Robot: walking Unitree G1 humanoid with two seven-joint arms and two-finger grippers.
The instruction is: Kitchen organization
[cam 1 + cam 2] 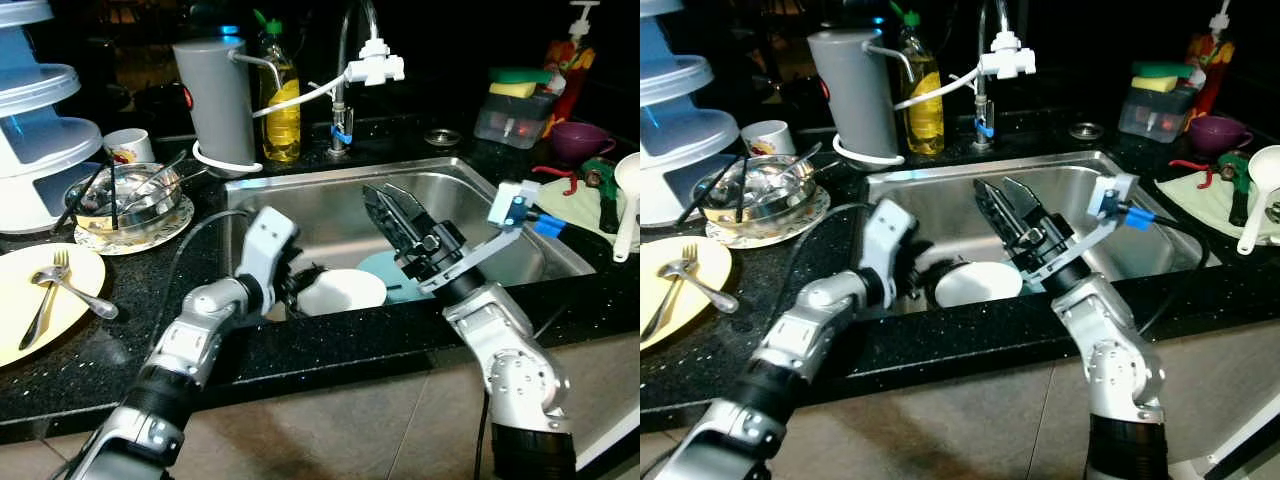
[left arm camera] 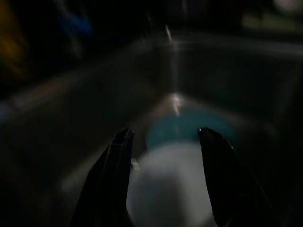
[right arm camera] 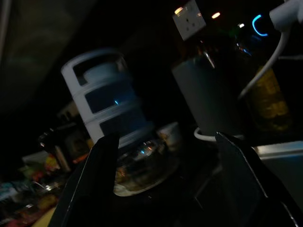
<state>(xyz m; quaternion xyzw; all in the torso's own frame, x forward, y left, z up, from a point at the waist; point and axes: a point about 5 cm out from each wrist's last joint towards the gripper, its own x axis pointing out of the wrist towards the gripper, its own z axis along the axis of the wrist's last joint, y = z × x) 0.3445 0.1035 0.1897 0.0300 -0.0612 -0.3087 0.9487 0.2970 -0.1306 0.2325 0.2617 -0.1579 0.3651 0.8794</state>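
Left hand (image 2: 163, 142) fingers apart astride white plate (image 1: 342, 291) flat in sink (image 1: 300, 195); right hand (image 1: 392, 210) splayed above.

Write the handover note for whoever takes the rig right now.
Left claw: open, down in the sink, fingers either side of the white bowl; not gripped yet.
Right claw: open, empty, raised over the sink.
A teal plate lies under the bowl.
Left counter: yellow plate with fork, glass bowl of utensils.
Done: nothing lifted out.
Left: sink dishes, counter items.
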